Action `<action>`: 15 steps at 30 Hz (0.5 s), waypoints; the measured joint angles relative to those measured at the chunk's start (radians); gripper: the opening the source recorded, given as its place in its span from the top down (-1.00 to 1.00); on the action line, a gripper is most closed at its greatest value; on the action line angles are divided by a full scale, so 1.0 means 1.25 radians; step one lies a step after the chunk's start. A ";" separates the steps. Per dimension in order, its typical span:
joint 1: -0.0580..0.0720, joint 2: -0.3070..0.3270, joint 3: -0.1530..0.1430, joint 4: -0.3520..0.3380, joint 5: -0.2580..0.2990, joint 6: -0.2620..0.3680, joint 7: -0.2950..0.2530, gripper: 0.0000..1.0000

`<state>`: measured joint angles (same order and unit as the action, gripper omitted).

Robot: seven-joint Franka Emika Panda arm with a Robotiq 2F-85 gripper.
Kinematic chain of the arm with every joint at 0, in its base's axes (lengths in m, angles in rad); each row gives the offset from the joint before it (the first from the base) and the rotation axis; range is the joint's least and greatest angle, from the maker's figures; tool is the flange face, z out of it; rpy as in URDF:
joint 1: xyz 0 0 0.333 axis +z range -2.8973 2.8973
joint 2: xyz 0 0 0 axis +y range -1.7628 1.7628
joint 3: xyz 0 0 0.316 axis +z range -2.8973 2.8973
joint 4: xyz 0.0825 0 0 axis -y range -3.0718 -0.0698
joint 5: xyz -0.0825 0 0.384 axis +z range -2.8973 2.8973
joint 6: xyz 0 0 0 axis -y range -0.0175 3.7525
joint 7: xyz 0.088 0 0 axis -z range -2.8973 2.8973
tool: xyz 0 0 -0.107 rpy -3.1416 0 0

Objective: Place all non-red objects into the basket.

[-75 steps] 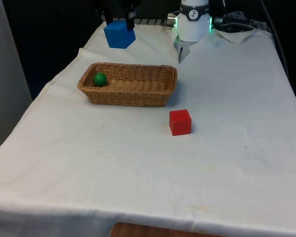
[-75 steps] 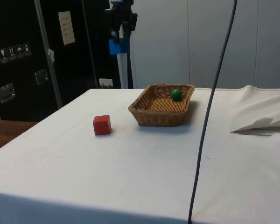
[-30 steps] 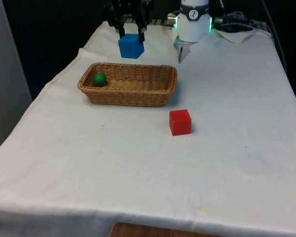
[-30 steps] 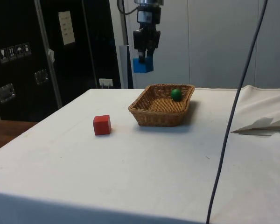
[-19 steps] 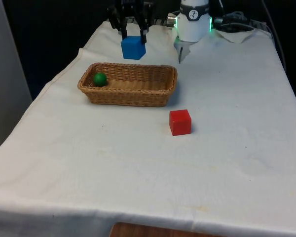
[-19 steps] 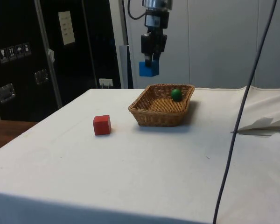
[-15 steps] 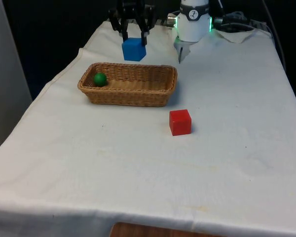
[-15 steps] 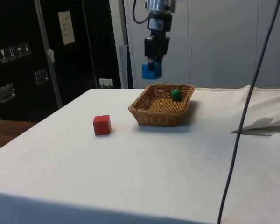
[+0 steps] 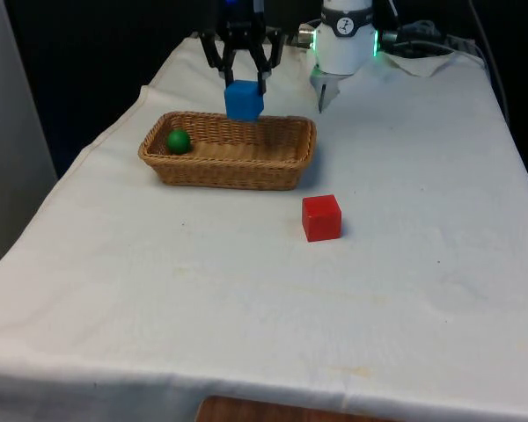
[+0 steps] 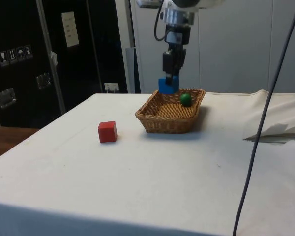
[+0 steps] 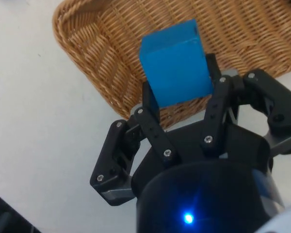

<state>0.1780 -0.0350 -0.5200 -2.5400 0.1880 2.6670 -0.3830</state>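
The gripper (image 9: 244,81) is hanging over the far rim of the wicker basket (image 9: 246,172), its jaws closing on 2 opposite faces of the blue cube (image 9: 244,99) and holding it clear of the weave. In the wrist view the blue cube (image 11: 175,68) is sitting tilted between the 2 black fingers (image 11: 150,99), above the basket's rim and inner wall (image 11: 106,53). In the side view the gripper (image 10: 169,73) is pointing straight down, and the blue cube (image 10: 167,86) seems to be level with the basket's rim (image 10: 164,118) or just above it; from this angle that is hard to judge.

Inside the basket, 1 green ball (image 9: 178,141) is lying at the end toward the front view's left; in the side view the green ball (image 10: 186,99) is resting near the far end.

The basket is standing on the counter (image 9: 246,290) nearer its far edge, toward the front view's left edge. The red cube (image 9: 321,217) is sitting on the cloth outside the basket, near its corner toward the front view's right and closer to the counter's middle; in the side view the red cube (image 10: 107,132) is standing apart from the basket.
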 measured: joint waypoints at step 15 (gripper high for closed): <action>0.000 0.021 0.030 -0.087 0.017 0.126 -0.002 -0.01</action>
<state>0.1780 -0.0090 -0.4820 -2.6490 0.2090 2.8240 -0.3850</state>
